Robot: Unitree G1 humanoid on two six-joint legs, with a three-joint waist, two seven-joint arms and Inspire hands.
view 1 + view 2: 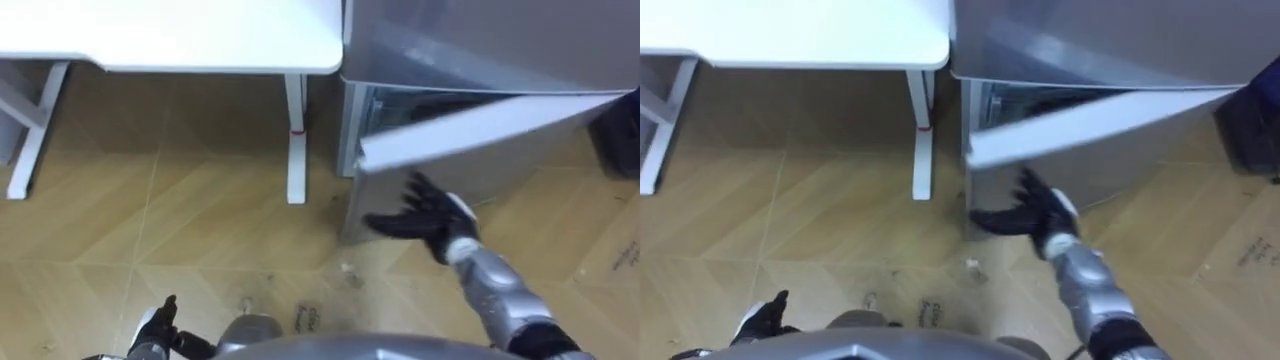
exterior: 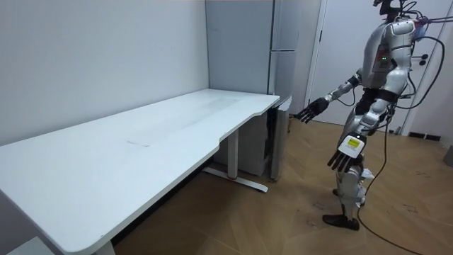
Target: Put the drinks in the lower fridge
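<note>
silver fridge door [image 1: 490,125] ajar, right hand [image 1: 430,215] splayed beside it; room view shows left hand [image 2: 342,159] hanging, fingers straight.

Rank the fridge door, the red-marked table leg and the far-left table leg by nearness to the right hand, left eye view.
1. fridge door, just above the right hand.
2. red-marked table leg, to its left.
3. far-left table leg, at the view's left edge.

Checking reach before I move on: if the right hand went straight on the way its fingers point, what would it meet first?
Probably the outer face of the half-open fridge door, near its free edge. The open right hand points towards it, though depth is unclear.
</note>
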